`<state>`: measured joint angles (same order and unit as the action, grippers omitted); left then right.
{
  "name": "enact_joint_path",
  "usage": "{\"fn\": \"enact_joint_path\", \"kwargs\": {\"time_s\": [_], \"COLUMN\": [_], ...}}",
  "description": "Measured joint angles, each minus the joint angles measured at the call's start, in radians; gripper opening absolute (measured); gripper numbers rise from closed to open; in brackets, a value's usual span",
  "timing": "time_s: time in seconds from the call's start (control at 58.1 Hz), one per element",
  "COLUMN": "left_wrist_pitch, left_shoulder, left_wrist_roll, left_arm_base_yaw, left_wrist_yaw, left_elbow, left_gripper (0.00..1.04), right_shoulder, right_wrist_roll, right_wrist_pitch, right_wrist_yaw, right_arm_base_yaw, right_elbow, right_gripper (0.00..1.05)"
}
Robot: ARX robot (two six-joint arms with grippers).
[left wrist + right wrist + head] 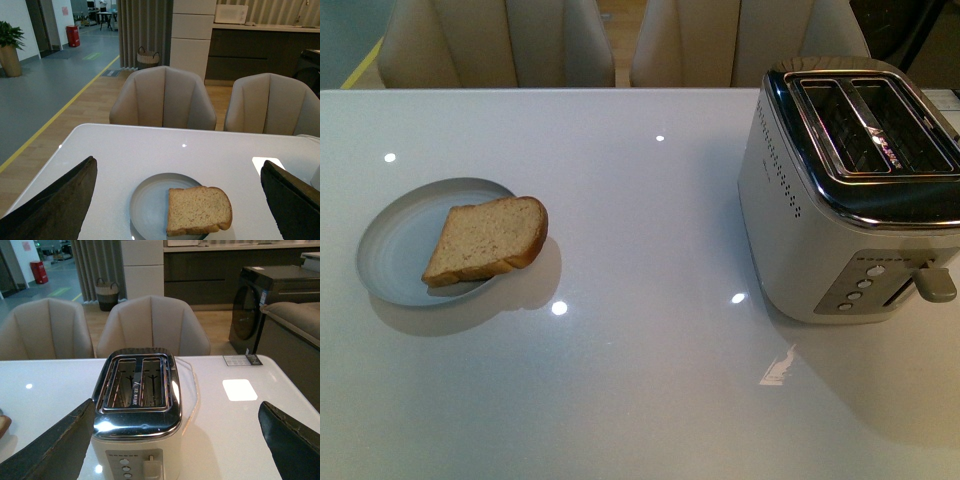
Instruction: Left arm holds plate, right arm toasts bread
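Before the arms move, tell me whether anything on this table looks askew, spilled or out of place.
Only the bread: it lies off-centre on the plate, its rounded end overhanging the rim on the toaster's side. Nothing looks spilled or damaged, and the toaster stands upright with both slots empty.

Toaster [820,220] clipped by frame's right edge in front view, button labels too small to read. Bread [488,240] covers plate's [395,250] right part (left wrist view crops its near rim).
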<state>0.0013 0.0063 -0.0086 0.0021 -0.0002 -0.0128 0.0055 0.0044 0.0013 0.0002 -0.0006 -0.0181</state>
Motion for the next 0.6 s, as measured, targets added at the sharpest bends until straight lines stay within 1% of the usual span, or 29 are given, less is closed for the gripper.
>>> {"fn": "enact_joint_path", "kwargs": {"time_s": [0.43,0.465,0.482,0.516,0.568,0.602], "left_wrist_pitch": [0.000,-0.058,-0.135,-0.278,-0.387,-0.394], "left_shoulder": [0.000,0.026,0.058,0.162,0.284,0.344], "left_wrist_roll": [0.000,-0.036,-0.062,-0.150,-0.239,-0.278], "left_arm_base_yaw": [0.000,0.007,0.009,0.011,0.011,0.011], "left_wrist_yaw": [0.000,0.030,0.064,0.091,0.105,0.107], "left_elbow": [0.000,-0.020,-0.050,-0.117,-0.173,-0.184], "left_gripper": [0.98,0.98,0.98,0.98,0.98,0.98], "right_shoulder": [0.000,0.000,0.000,0.000,0.000,0.000], "right_wrist_roll": [0.000,0.000,0.000,0.000,0.000,0.000], "right_wrist_pitch": [0.000,0.000,0.000,0.000,0.000,0.000], "right_wrist_yaw": [0.000,0.000,0.000,0.000,-0.001,0.000], "right_arm_base_yaw": [0.000,0.000,0.000,0.000,0.000,0.000], "right_elbow": [0.000,0.000,0.000,0.000,0.000,0.000], "right_gripper": [0.96,0.96,0.96,0.96,0.96,0.96]}}
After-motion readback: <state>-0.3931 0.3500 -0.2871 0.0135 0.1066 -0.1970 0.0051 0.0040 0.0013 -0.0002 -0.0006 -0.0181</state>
